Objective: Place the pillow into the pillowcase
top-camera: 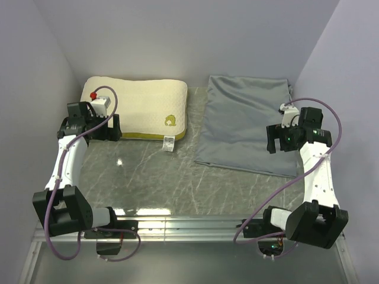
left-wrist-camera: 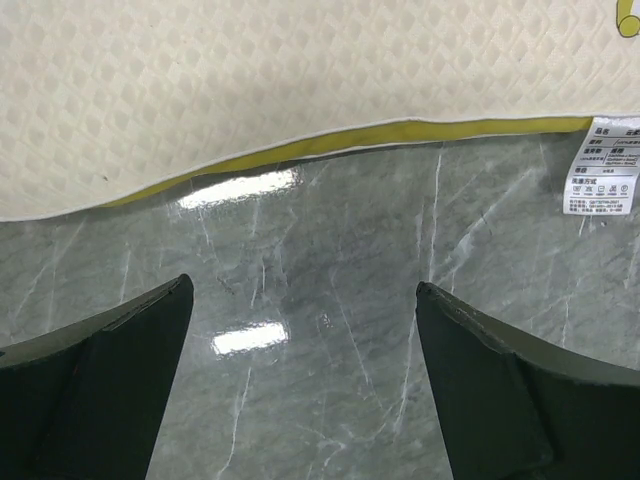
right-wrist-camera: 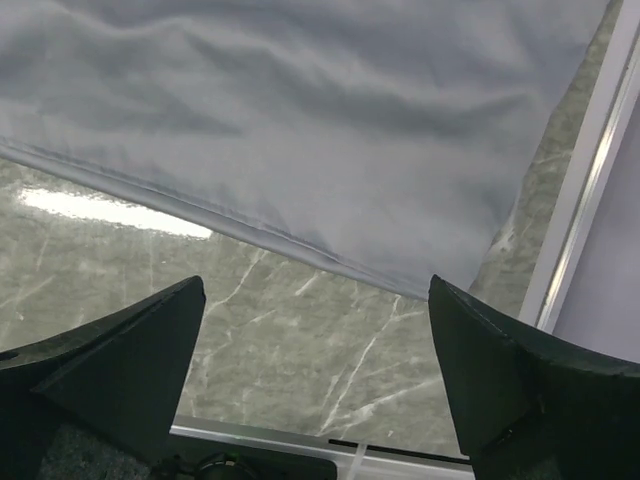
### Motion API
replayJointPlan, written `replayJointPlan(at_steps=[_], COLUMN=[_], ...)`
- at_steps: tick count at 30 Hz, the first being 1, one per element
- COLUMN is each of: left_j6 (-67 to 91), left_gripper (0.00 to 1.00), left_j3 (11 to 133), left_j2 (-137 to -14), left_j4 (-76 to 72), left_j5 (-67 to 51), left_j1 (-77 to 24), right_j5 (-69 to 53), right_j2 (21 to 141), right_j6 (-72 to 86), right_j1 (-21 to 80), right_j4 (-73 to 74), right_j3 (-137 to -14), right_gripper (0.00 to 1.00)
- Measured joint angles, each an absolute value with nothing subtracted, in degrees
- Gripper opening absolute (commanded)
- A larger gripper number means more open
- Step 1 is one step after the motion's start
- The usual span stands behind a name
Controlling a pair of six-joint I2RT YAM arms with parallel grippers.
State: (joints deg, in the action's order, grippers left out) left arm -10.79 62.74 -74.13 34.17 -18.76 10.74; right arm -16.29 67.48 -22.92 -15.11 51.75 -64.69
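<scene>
Left fingers (left-wrist-camera: 100, 390) and right fingers (right-wrist-camera: 110, 370) gape wide, gripping nothing.
Pillow (top-camera: 142, 106) lies upper left on the bench (top-camera: 154, 177), pillowcase (top-camera: 243, 124) upper right; each pair hangs just short of one, touching neither.

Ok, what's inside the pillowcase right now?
Not the pillow: it lies in full view on the table, apart to the left. The pillowcase lies flat with no bulge showing. Its fabric covers the interior, so anything thin inside cannot be seen.
</scene>
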Motion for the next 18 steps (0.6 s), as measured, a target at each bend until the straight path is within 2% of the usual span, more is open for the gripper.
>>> replayJointPlan(at_steps=[5, 10, 18], left_j6=[-10.70, -9.69, -9.21], left_gripper=[0.99, 0.99, 0.99], left_j3=[63.88, 67.05, 67.64], left_j2=[-74.17, -74.96, -74.91], left_j4=[35.16, 35.92, 37.95], left_j5=[-19.70, -24.21, -29.41], left_j1=[10.74, 10.74, 10.74], right_j5=[-13.15, -10.09, -4.75], right_j2=[69.71, 77.25, 94.15], right_j6=[-23.62, -21.89, -19.27], right_j1=[-10.31, 1.80, 20.78], right_j4=[51.35, 49.39, 44.16], right_j3=[-64.49, -65.78, -74.87], right_gripper=[1.00, 1.00, 1.00])
